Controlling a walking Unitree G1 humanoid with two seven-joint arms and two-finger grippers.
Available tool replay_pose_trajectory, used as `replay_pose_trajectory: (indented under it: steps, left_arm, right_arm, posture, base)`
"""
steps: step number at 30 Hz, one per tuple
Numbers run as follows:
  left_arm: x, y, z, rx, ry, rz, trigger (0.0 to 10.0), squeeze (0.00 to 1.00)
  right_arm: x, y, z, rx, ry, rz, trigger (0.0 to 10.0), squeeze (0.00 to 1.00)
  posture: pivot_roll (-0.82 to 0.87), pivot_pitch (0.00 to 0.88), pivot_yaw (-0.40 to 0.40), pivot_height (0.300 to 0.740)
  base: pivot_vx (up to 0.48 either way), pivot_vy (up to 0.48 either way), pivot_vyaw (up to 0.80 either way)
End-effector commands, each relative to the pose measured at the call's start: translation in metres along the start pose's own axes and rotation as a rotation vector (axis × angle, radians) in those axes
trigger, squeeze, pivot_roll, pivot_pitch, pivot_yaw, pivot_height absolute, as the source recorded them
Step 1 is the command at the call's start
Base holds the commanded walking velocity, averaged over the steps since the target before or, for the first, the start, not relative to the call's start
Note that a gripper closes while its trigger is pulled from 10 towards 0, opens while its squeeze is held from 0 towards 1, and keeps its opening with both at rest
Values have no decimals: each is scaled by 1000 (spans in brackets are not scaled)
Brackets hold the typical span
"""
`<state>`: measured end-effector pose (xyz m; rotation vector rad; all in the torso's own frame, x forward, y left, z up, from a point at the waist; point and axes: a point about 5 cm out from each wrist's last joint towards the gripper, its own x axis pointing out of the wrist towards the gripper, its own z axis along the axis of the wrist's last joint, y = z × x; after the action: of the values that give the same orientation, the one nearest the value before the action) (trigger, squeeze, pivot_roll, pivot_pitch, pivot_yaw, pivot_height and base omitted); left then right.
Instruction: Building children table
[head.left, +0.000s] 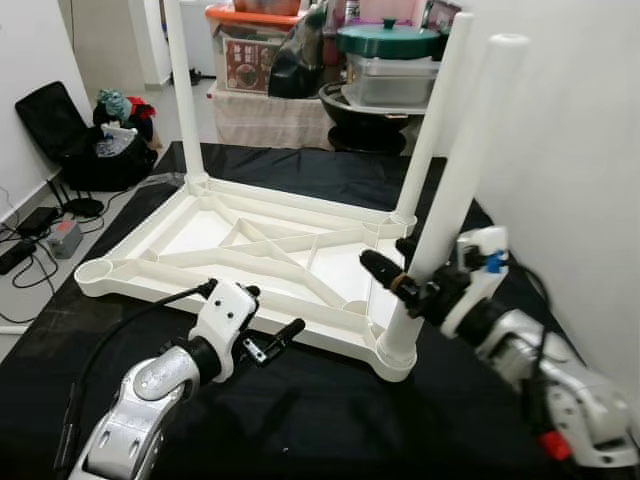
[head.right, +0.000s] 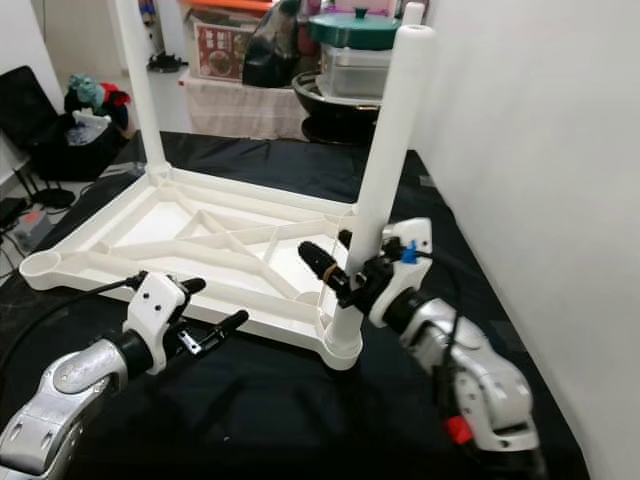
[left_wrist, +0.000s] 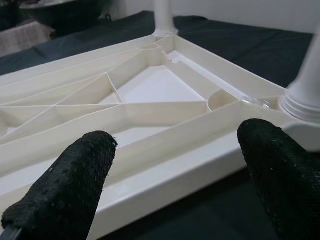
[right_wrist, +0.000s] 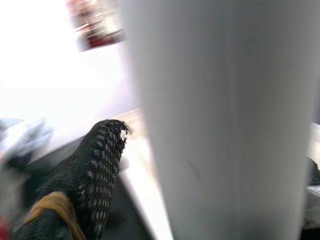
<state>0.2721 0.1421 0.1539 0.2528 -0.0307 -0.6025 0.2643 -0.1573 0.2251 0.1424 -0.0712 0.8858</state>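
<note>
A white children's table top (head.left: 250, 262) lies upside down on a black cloth. Three white legs stand up from its corners: far left (head.left: 180, 90), far right (head.left: 440, 110) and near right (head.left: 462, 170). The near left corner socket (head.left: 96, 271) holds no leg. My right gripper (head.left: 388, 253) straddles the lower part of the near right leg (right_wrist: 220, 115), one finger in front and one behind, open around it. My left gripper (head.left: 250, 308) hovers open just off the top's front edge (left_wrist: 165, 175), nothing between its fingers (left_wrist: 75, 180).
A white wall runs close along the right. Behind the cloth stand boxes, a green-lidded pot (head.left: 388, 40) and a dark bowl. A black bag (head.left: 70, 130), cables and a power strip (head.left: 62, 238) lie on the floor at the left.
</note>
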Motion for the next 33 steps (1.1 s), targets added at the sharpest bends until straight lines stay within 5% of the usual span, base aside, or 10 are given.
replay_pose_trajectory:
  steps: [1, 6, 7, 8, 9, 14, 19, 25, 26, 33]
  left_arm:
    - [-1, -1, 1, 11, -4, -10, 10000, 0]
    - [-2, 3, 1, 17, 0, -1, 10000, 0]
    - [-3, 3, 0, 18, 3, 1, 10000, 0]
    - [-3, 3, 0, 18, 3, 1, 10000, 0]
    - [-4, 4, 0, 19, 4, 2, 10000, 0]
    - [-4, 4, 0, 24, 7, 14, 10000, 0]
    - [-1, 4, 1, 27, 3, 21, 10000, 0]
    - [1, 8, 0, 32, 12, 47, 10000, 0]
    - [1, 8, 0, 32, 11, 48, 10000, 0]
    - [3, 0, 0, 37, 2, 7, 10000, 0]
  right_arm:
    - [4, 15, -7, 9, 30, 137, 10000, 0]
    - [4, 11, -14, 24, 48, 135, 10000, 0]
    - [5, 9, -16, 32, 48, 121, 2784, 0]
    - [5, 9, -16, 32, 48, 121, 2784, 0]
    - [7, -3, -23, -5, 84, 10, 0, 0]
    - [-11, -80, -53, -125, 342, -788, 0, 0]
    - [-53, -98, -62, -40, 324, -1209, 0, 0]
    - [-44, -83, -69, 35, 320, -1184, 0, 0]
    - [-38, -79, -70, 43, 323, -1140, 9843, 0]
    - [3, -59, -54, -18, 187, -836, 10000, 0]
  posture:
    - [111, 0, -90, 740]
    - [121, 0, -95, 740]
    - [123, 0, -94, 740]
    - [123, 0, -94, 740]
    - [123, 0, -94, 740]
    - [114, 0, -89, 740]
    - [107, 0, -82, 740]
    - [102, 0, -81, 740]
    - [102, 0, -81, 740]
    - [98, 0, -78, 740]
  base:
    - [0, 0, 0]
    - [0, 0, 0]
    - [0, 0, 0]
    - [0, 0, 0]
    - [0, 0, 0]
    - [0, 0, 0]
    - [0, 0, 0]
    - [0, 0, 0]
    - [0, 0, 0]
    - [0, 0, 0]
